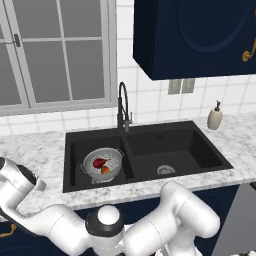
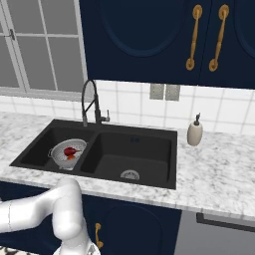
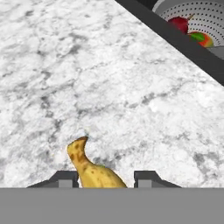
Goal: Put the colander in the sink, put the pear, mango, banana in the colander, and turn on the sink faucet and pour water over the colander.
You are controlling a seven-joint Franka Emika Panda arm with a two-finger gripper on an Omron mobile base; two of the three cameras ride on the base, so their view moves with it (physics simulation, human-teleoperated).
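The banana [image 3: 92, 168] lies on the marbled desk [image 3: 87, 78], yellow with brown speckles, its darker tip curling up and away from the camera in the hand view. It sits between the two dark fingertips [image 3: 65, 178] of the pincer [image 3: 105, 179]; the left tip touches its side, while a small gap shows between the fruit and the right tip, so whether the pincer is clamped on the banana cannot be told. Across the desk, at the upper right of the hand view, the black edge of the sink [image 3: 183, 41] runs diagonally, and beyond it the colander [image 3: 205, 13] holds the dark maroon pear [image 3: 179, 22] and the red, orange and green mango [image 3: 201, 38], the two fruits touching. From the base views the colander [image 1: 102, 165] stands in the left basin of the sink [image 1: 200, 145], with the pear [image 1: 99, 162] and mango [image 1: 105, 170] inside. The black gooseneck sink faucet [image 1: 122, 107] rises behind the divider between the basins, its spout arched over the left basin. A beige soap dispenser [image 1: 215, 117] stands on the desk to the right of the sink, near the tiled wall.
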